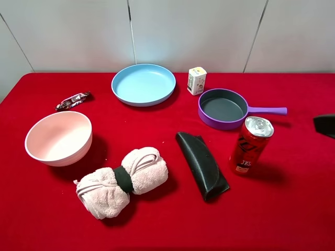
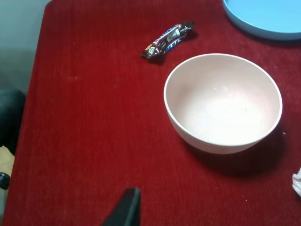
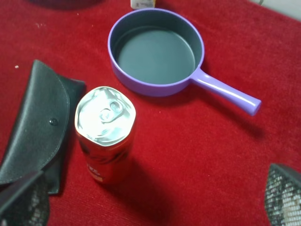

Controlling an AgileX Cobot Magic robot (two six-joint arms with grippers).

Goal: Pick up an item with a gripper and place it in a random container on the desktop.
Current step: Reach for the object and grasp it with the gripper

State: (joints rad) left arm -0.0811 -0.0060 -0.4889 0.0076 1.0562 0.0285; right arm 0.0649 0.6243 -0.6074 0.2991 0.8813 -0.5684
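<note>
The red drink can (image 1: 251,145) with a silver top stands upright on the red desktop (image 1: 293,209), just in front of the purple pan (image 1: 222,109), whose handle points right. The pan is empty. In the right wrist view the can (image 3: 106,136) stands close ahead of my right gripper (image 3: 155,193), whose fingers (image 3: 282,197) are spread wide at both lower corners and hold nothing; the pan (image 3: 155,52) lies beyond. In the high view only a dark tip of this gripper (image 1: 325,124) shows at the right edge. One black fingertip (image 2: 127,209) of my left gripper shows over bare cloth.
A black glasses case (image 1: 201,164) lies left of the can. A rolled pink towel (image 1: 123,180), a pink bowl (image 1: 58,137), a candy bar (image 1: 73,100), a blue plate (image 1: 143,83) and a small white-yellow carton (image 1: 197,80) sit across the cloth.
</note>
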